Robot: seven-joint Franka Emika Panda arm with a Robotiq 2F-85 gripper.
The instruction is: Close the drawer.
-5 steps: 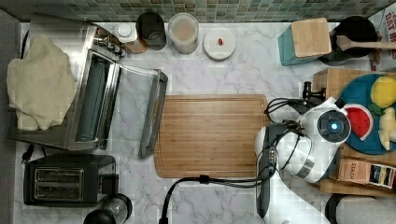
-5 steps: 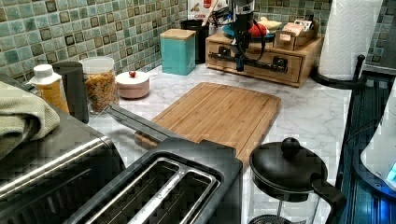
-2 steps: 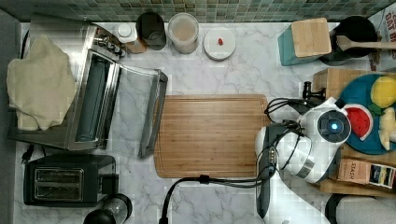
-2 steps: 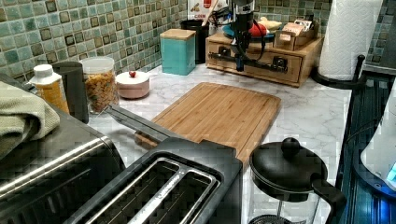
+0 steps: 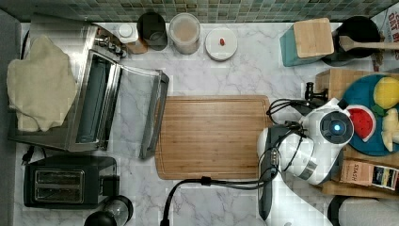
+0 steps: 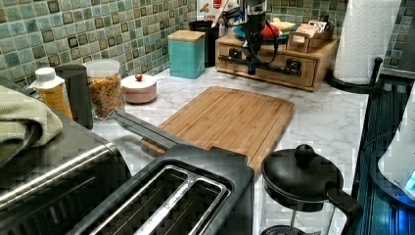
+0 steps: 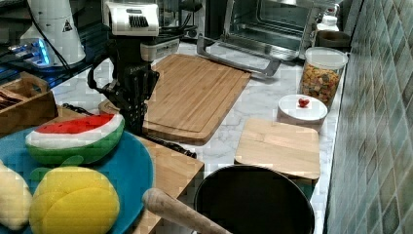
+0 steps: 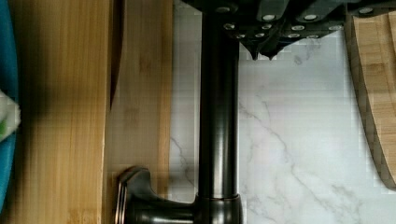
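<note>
In the top view, the arm (image 5: 306, 155) is standing over the wooden box (image 5: 335, 82), just beside the cutting board (image 5: 212, 136), and the box is carrying a blue plate (image 5: 364, 94) of toy fruit. The board is lying on the marble surface (image 5: 244, 70).

In the left view, the tool (image 6: 252, 61) is reaching down in front of the drawer (image 6: 266, 66), which is sitting in the box beyond the cutting board's far end; its black bar handle (image 6: 274, 68) is running across its front.

In the right view, the tool (image 7: 132, 114) is hanging at the box's front edge, between the cutting board and the watermelon slice (image 7: 75, 136) on the plate.

In the wrist view, the tool (image 8: 261, 53) is showing its fingertips pressed together beside the handle (image 8: 217, 121), holding nothing. The drawer front (image 8: 140, 93) is sitting almost flush with the box, a thin dark gap showing along its edge.
</note>
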